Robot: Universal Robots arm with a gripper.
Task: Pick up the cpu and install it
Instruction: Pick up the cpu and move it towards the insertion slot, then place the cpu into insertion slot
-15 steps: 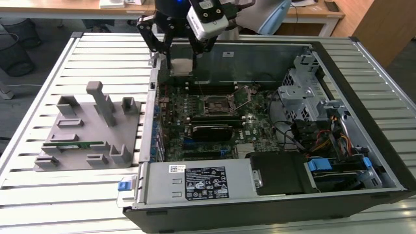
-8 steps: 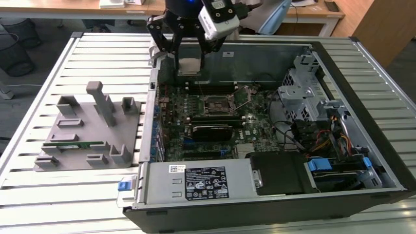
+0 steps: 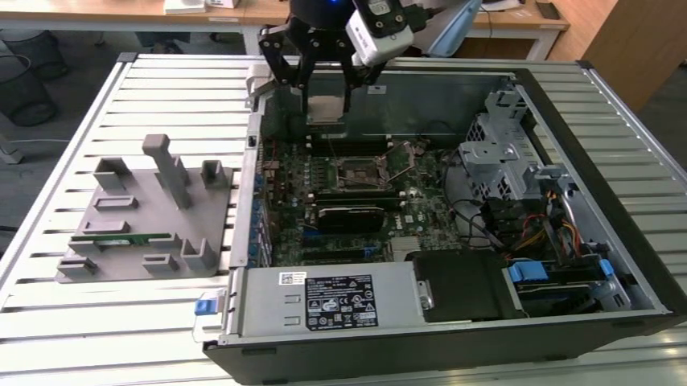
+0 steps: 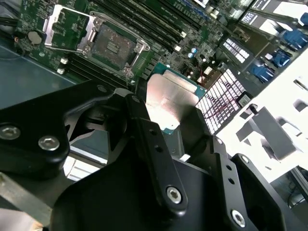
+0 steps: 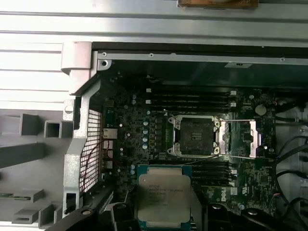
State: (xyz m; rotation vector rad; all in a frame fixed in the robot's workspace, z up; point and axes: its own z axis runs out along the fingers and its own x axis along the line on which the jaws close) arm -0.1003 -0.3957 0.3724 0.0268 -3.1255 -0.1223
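Hanging between the two black fingers [image 4: 154, 144] of the gripper [image 3: 325, 95], one cpu [image 5: 163, 195] is clamped by its edges, in the air above the motherboard [image 3: 290, 173] inside one open computer case [image 3: 601, 121]. One socket [image 5: 195, 136] lies near it, uncovered and empty. Beside the case stands one grey holder [image 3: 161, 177] with one green memory stick [image 3: 124, 239].

Silver cpu [image 5: 163, 197] (green-edged) held aloft.

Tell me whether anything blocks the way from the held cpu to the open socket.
Nothing visible does. The gripper holds the cpu above the motherboard; the socket lies bare, its load plate swung open to one side.
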